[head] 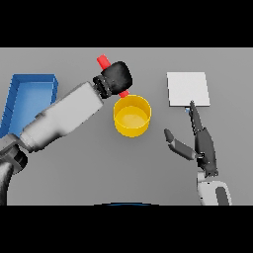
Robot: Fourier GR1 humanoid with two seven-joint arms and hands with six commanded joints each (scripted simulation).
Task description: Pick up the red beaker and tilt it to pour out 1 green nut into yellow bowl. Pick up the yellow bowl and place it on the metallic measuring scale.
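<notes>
fingers of the left hand (116, 76) are clenched round the red beaker (104, 61), which lies tilted over the far-left rim of the yellow bowl (132, 115): its red upper end sticks out beyond the fist toward the back of the table (99, 168), and a bit of red shows below the fist just at the bowl's edge. no green nut can be made out, in the beaker or in the bowl. the right hand (203, 143) rests on the table to the right of the bowl, fingers straight and released, thumb spread toward the bowl, fingertips reaching the near edge of the metallic measuring scale (188, 89), a pale square plate well right of the bowl. a blue bin (29, 96) sits at the far left, partly behind the left arm. the beaker looks slim, stiff and light, so a wrap round its middle suits pouring, though a smooth wall could slip as it tips. the bowl looks rigid and light with a thin rim; judging by its width, a pinch over the rim nearest the right hand seems the likeliest hold.
</notes>
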